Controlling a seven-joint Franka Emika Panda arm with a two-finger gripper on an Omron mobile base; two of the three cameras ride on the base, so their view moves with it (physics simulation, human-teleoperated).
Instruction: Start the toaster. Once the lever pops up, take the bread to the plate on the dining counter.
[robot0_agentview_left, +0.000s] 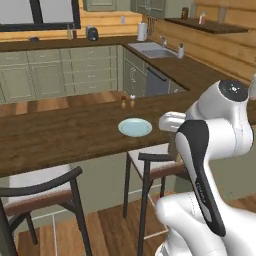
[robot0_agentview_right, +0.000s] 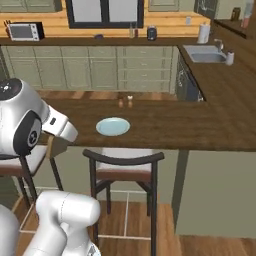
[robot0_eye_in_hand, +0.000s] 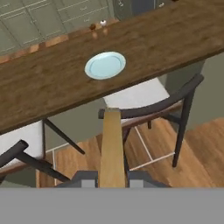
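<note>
My gripper (robot0_eye_in_hand: 112, 177) is shut on the bread (robot0_eye_in_hand: 112, 144), a tan slice seen edge-on that sticks out ahead of the fingers. It hangs short of the dining counter (robot0_eye_in_hand: 166, 39), over a stool and below the counter's near edge in the hand view. The pale blue plate (robot0_eye_in_hand: 105, 65) lies bare on the dark wood counter, beyond the bread's tip and slightly left. The plate (robot0_agentview_left: 135, 127) (robot0_agentview_right: 113, 126) sits near the counter's front edge. The toaster (robot0_agentview_left: 92, 33) (robot0_agentview_right: 152, 33) stands far off on the back worktop; its lever is too small to make out.
Dark-framed stools (robot0_agentview_left: 150, 160) (robot0_agentview_right: 125, 160) (robot0_eye_in_hand: 148, 105) stand under the counter edge, and another stool (robot0_agentview_left: 40, 187) is to the left. Two small shakers (robot0_agentview_left: 127, 101) (robot0_eye_in_hand: 98, 29) stand behind the plate. A sink (robot0_agentview_left: 152, 50) and a microwave (robot0_agentview_right: 25, 31) are far back.
</note>
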